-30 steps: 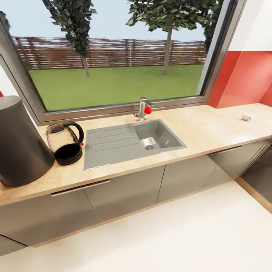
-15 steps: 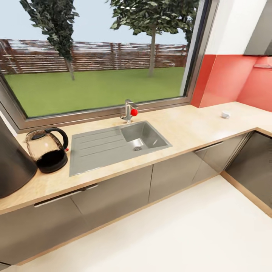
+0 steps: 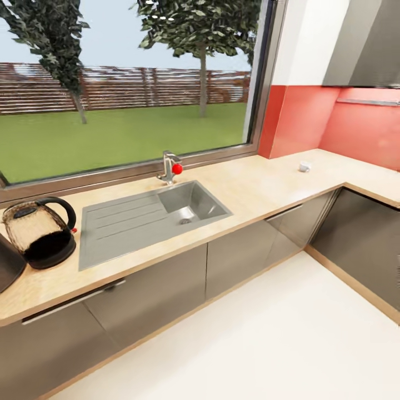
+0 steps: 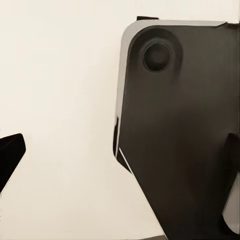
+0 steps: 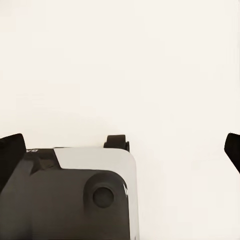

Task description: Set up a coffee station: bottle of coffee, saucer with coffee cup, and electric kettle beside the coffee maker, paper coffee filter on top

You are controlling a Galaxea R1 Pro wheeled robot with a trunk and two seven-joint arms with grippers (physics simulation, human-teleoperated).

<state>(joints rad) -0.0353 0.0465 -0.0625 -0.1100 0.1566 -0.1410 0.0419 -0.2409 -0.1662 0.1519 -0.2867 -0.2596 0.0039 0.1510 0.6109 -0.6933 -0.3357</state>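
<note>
I am looking along the countertop (image 3: 261,191): the kettle (image 3: 39,233) is sitting at its left end, just beside the coffee maker (image 3: 8,266), where the task wants it. A small white cup (image 3: 304,166) is waiting far off near the corner. Both pincers are hanging over the floor (image 3: 278,339), fingertips (image 5: 12,150) apart, holding nothing

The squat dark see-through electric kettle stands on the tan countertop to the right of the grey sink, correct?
Not quite: in the head view the squat dark see-through electric kettle stands on the tan countertop to the left of the grey sink, beside its draining board.
</note>
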